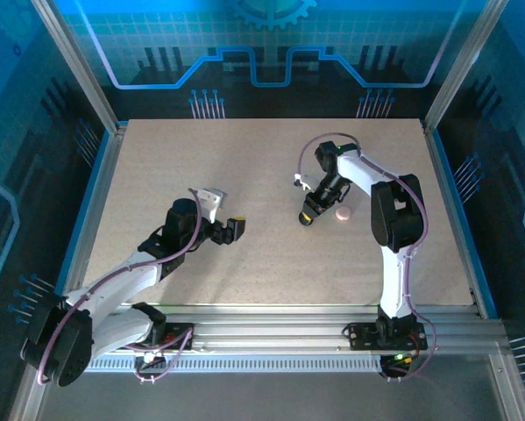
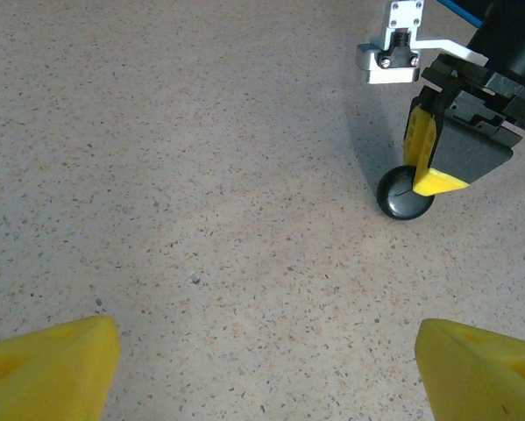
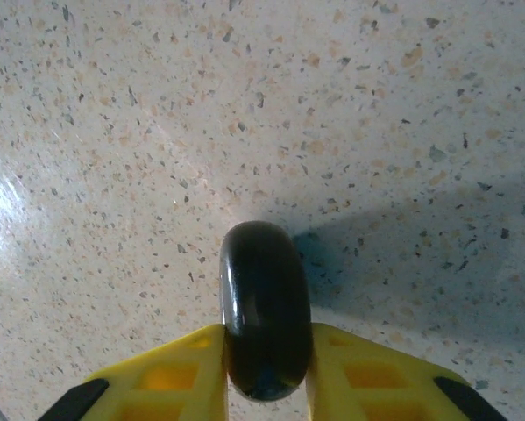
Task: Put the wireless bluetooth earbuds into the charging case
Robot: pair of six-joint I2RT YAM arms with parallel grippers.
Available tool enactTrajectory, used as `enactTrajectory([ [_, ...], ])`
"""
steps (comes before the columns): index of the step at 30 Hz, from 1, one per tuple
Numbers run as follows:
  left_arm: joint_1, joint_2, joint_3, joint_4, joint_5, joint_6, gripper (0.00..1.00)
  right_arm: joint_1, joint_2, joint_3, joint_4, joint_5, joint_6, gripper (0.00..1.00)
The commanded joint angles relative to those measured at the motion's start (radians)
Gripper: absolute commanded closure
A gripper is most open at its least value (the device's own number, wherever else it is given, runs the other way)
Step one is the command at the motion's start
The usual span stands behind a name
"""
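right gripper [image 3: 266, 342] clamps the black charging case [image 3: 264, 281] on edge, top cam adds a pink case [image 1: 342, 213] just beside it, left gripper [image 2: 262, 355] gapes open well away.

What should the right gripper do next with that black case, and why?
Probably ease the right gripper open and let the black case settle. The case stands on edge, seemingly resting on the table, is pinched in that gripper, and looks closed.

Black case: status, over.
Left gripper open over table. Right gripper clamped on black case, standing on edge on table. Pink case beside, apart, not obstructing.
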Motion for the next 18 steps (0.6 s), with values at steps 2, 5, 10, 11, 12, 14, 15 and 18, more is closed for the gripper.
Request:
enactTrajectory([
  [2, -0.001, 0.009, -0.003, 0.001, -0.003, -0.013, 0.13, -0.027, 0.019, 0.01, 0.008, 0.024, 0.021, 0.67],
  [5, -0.001, 0.014, 0.002, -0.002, 0.007, -0.014, 0.14, -0.028, 0.014, 0.009, 0.02, 0.045, 0.036, 0.63],
  [10, -0.001, 0.014, 0.005, -0.008, 0.008, -0.017, 0.14, -0.03, 0.009, 0.01, 0.03, 0.072, 0.049, 0.58],
  [11, -0.001, 0.011, 0.005, -0.01, 0.007, -0.016, 0.14, -0.03, 0.008, 0.009, 0.031, 0.077, 0.051, 0.57],
  [12, -0.001, 0.01, 0.006, -0.013, 0.007, -0.015, 0.14, -0.029, 0.006, 0.009, 0.032, 0.083, 0.052, 0.57],
  [14, -0.001, 0.006, 0.012, -0.024, 0.003, -0.012, 0.14, -0.03, -0.006, 0.0, 0.04, 0.096, 0.06, 0.56],
  [15, 0.0, 0.004, 0.014, -0.029, 0.001, -0.013, 0.14, -0.03, -0.018, -0.009, 0.05, 0.098, 0.064, 0.55],
  [18, 0.0, -0.003, 0.02, -0.035, -0.009, -0.013, 0.14, -0.029, -0.081, -0.051, 0.099, 0.101, 0.075, 0.55],
])
